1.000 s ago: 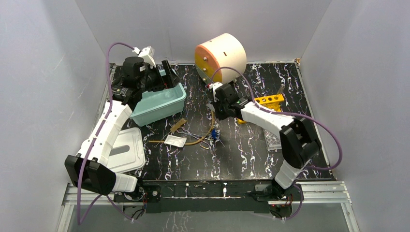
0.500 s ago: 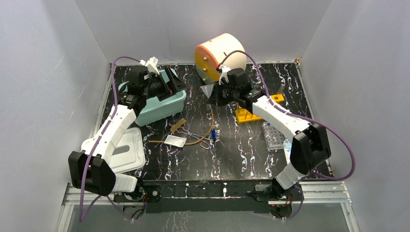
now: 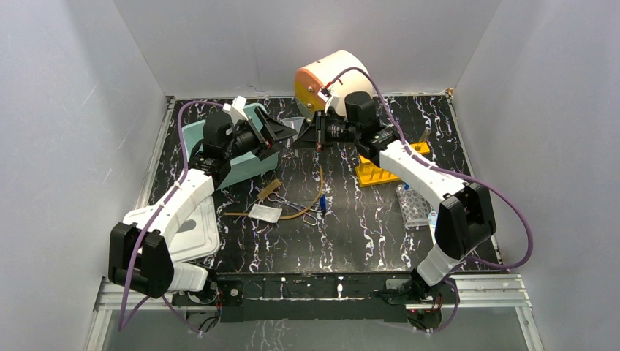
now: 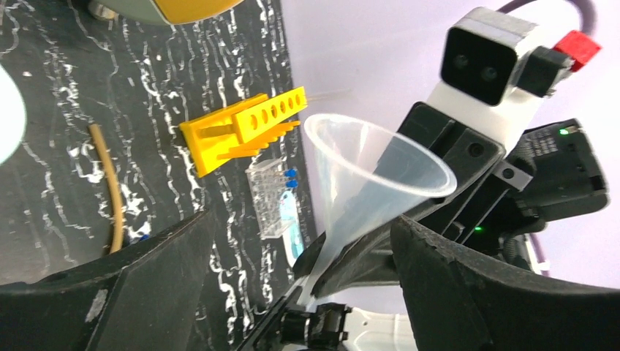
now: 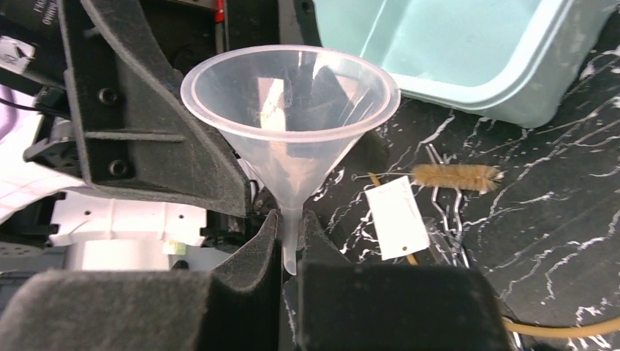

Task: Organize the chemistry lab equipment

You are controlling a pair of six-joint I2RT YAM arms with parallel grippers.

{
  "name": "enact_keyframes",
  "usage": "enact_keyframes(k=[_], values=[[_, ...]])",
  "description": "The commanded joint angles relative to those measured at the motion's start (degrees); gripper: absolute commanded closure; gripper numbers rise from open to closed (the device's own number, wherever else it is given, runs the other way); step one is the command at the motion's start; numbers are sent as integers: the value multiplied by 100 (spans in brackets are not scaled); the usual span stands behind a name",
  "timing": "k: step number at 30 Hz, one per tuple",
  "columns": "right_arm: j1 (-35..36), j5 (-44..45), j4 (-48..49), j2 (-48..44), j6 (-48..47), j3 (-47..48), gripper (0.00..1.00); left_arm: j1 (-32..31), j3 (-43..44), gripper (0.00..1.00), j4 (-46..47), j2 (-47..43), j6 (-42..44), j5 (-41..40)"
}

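The translucent plastic funnel [image 5: 292,110] is held up in the air, with my right gripper [image 5: 291,219] shut on its thin stem. My left gripper [image 4: 300,219] is open and faces it. The funnel's cone [image 4: 373,168] lies between its wide fingers [image 4: 146,278], and no contact shows. In the top view the two grippers meet at the back centre, the left gripper [image 3: 281,130] facing the right gripper [image 3: 305,137]. On the mat lie a brown brush [image 5: 457,175], a white packet [image 5: 395,216] and metal forceps [image 3: 300,208]. A yellow holed rack [image 3: 387,164] and a clear well plate [image 3: 413,205] sit on the right.
A teal bin [image 5: 468,51] stands at the back left, partly behind my left arm. Its white lid [image 3: 194,227] lies at the near left. A cream and orange drum [image 3: 333,77] sits at the back. Amber tubing [image 3: 316,197] curls mid-mat. Blue-capped tubes [image 4: 291,175] lie by the well plate.
My right arm has lifted the funnel and carried it back and to the left. My left gripper has swung right from the bin until its open fingers reach the funnel.
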Motion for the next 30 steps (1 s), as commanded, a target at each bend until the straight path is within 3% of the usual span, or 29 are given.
enact_keyframes(k=[1,11,15,17,20,25,30], values=[[-25,-632,584,48,273,251,96,-53,-149,17,976,-363,-580,-151],[-22,-902,668,296,390,386,95,-70,56,24,537,-424,-237,-585],[-19,-455,162,568,209,774,95,-70,353,10,-624,-683,273,-1629],[-7,-292,-77,818,74,1028,94,-39,512,7,-1108,-729,453,-1811],[58,-290,-107,996,-93,1199,94,36,681,12,-1335,-637,548,-1650],[100,-247,-108,1024,-430,1162,94,467,979,4,-1862,-518,-105,-1385],[176,479,-450,933,-1720,1024,94,747,1679,5,-3108,-78,-464,-833]])
